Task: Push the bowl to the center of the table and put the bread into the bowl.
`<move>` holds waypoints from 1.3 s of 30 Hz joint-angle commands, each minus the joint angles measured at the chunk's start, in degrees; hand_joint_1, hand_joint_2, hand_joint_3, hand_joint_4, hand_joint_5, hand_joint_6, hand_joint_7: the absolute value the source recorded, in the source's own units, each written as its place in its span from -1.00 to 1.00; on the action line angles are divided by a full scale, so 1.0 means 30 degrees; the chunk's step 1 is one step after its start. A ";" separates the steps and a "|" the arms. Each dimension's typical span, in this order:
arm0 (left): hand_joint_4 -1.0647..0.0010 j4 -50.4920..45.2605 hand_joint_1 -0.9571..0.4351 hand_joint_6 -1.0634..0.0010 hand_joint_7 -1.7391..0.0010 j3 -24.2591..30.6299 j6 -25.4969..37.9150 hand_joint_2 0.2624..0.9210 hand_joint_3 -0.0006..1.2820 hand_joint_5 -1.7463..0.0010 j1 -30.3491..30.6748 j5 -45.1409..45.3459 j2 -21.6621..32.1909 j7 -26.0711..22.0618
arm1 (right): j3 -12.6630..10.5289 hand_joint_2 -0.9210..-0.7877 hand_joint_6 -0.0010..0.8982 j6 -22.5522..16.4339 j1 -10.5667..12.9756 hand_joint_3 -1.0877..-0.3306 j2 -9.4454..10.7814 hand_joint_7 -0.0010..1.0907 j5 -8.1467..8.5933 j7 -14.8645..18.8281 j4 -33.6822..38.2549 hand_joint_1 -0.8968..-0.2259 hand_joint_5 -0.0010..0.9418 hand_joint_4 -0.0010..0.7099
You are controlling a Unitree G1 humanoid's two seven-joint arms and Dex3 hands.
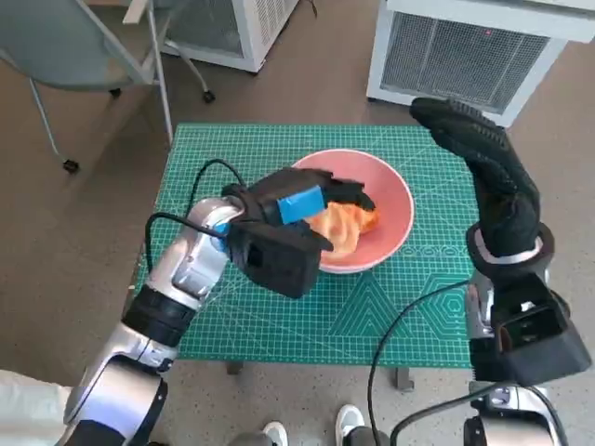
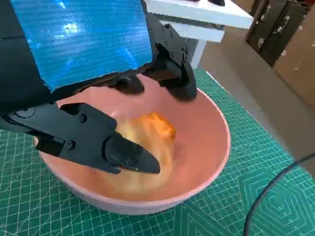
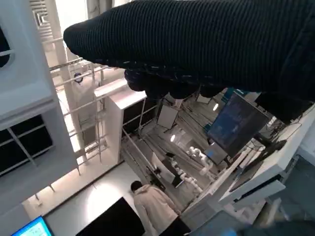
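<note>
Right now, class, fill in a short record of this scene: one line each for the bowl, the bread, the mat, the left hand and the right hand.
bowl: pink round bowl, on the mat near its middle
bread: orange-brown bread, inside the bowl
mat: green gridded cutting mat, covering the table
left hand: black, blue-taped left hand, over the bowl, fingers apart around the bread
right hand: black-gloved right hand, raised beside the bowl, holding nothing

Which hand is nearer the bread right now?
The left. The left hand is over the pink bowl, its fingers spread above the bread inside. The right hand is raised beside the bowl, holding nothing.
</note>
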 commanded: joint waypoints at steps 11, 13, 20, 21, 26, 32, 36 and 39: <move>0.64 0.1575 -0.27 0.47 0.95 0.4504 -0.5876 1.00 -0.76 0.99 0.0717 -0.5129 -0.1113 0.3701 | -0.0284 -1.00 -0.80 0.0945 0.0292 -0.24 -0.0276 -0.11 0.0112 -0.0220 -0.0781 -0.05 -1.00 -0.26; 0.61 0.1436 -0.28 0.48 0.96 0.5263 -0.6557 1.00 -0.73 0.99 0.0915 -0.6214 -0.1556 0.4034 | -0.0306 -1.00 -0.80 0.1245 0.0252 -0.24 -0.0239 -0.12 0.0142 -0.0294 -0.1025 -0.06 -1.00 -0.26; 0.49 -0.0104 -0.26 0.46 0.96 0.6945 -0.7706 1.00 -0.63 0.97 0.1813 -0.9373 -0.3144 0.4467 | -0.0304 -1.00 -0.77 0.2273 0.0008 -0.21 -0.0088 -0.15 0.0568 -0.0205 -0.1591 -0.08 -1.00 -0.26; 0.48 -0.0378 -0.25 0.44 0.96 0.7058 -0.7701 1.00 -0.62 0.97 0.1917 -0.9651 -0.3296 0.4469 | -0.0301 -1.00 -0.77 0.2393 -0.0026 -0.21 -0.0077 -0.16 0.0644 -0.0166 -0.1642 -0.08 -1.00 -0.26; 0.46 -0.2191 -0.22 0.39 0.94 0.7370 -0.7349 1.00 -0.58 0.97 0.2704 -1.0654 -0.3682 0.4364 | -0.0233 -1.00 -0.76 0.3024 -0.0293 -0.19 -0.0076 -0.18 0.1072 0.0105 -0.1889 -0.07 -1.00 -0.28; 0.46 -0.3755 -0.23 0.34 0.92 0.7471 -0.6908 1.00 -0.54 0.98 0.3470 -1.1123 -0.3777 0.4187 | -0.0241 -1.00 -0.75 0.3512 -0.0573 -0.18 -0.0073 -0.20 0.1317 0.0273 -0.2048 -0.06 -1.00 -0.30; 0.46 -0.4372 -0.24 0.31 0.91 0.7491 -0.6860 1.00 -0.52 0.98 0.3753 -1.1495 -0.3876 0.3946 | -0.0243 -1.00 -0.74 0.3832 -0.0789 -0.18 0.0011 -0.21 0.1241 0.0230 -0.2218 -0.04 -1.00 -0.31; 0.47 -0.4482 -0.22 0.30 0.90 0.7538 -0.6926 1.00 -0.52 0.99 0.3807 -1.1749 -0.3972 0.3771 | -0.0252 -1.00 -0.73 0.3996 -0.0907 -0.17 0.0083 -0.21 0.1189 0.0166 -0.2324 -0.04 -1.00 -0.30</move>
